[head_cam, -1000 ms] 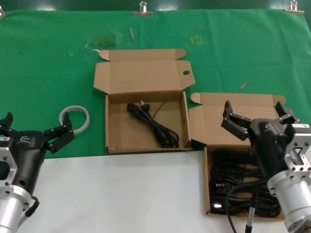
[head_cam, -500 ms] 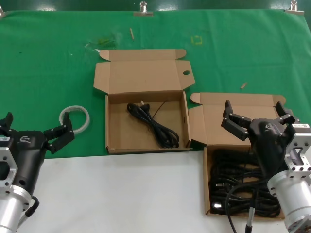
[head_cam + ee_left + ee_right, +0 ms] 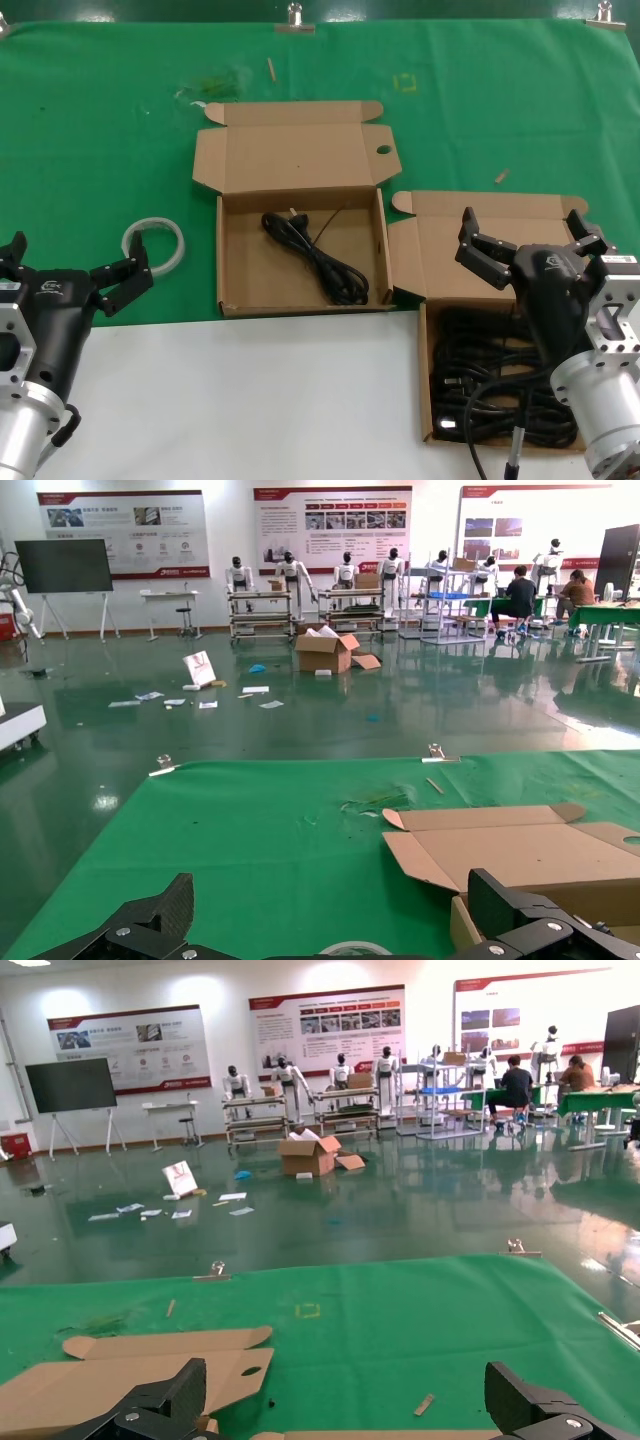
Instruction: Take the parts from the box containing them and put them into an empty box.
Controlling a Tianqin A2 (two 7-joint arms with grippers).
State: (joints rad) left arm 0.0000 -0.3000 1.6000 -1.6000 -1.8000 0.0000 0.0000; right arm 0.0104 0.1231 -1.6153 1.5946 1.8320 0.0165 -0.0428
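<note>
- Head view: two open cardboard boxes sit on a surface (image 3: pixel 100 120) covered in green cloth toward the far side and white toward the near side. The box at centre (image 3: pixel 232 250), lid folded back, holds a single black power cord (image 3: pixel 318 258). The box to its right (image 3: pixel 425 400), nearer the robot, holds a heap of black cords (image 3: pixel 490 385). The right pincer (image 3: pixel 522 238) hovers over this box's raised lid, fingers spread wide and holding nothing. The left pincer (image 3: pixel 70 268) waits at the lower left, fingers likewise spread and empty, just beside a white ring (image 3: pixel 154 243) lying on the green cloth.
- Left wrist view: the two spread fingertips (image 3: pixel 165 910) of the left pincer (image 3: pixel 335 915) frame the green cloth; the centre box's lid (image 3: pixel 500 845) lies beyond them, with a hall floor behind.
- Right wrist view: the right pincer (image 3: pixel 350 1400) shows parted fingertips (image 3: pixel 520 1395); the centre box's lid with its round hole (image 3: pixel 251 1370) lies beyond.
</note>
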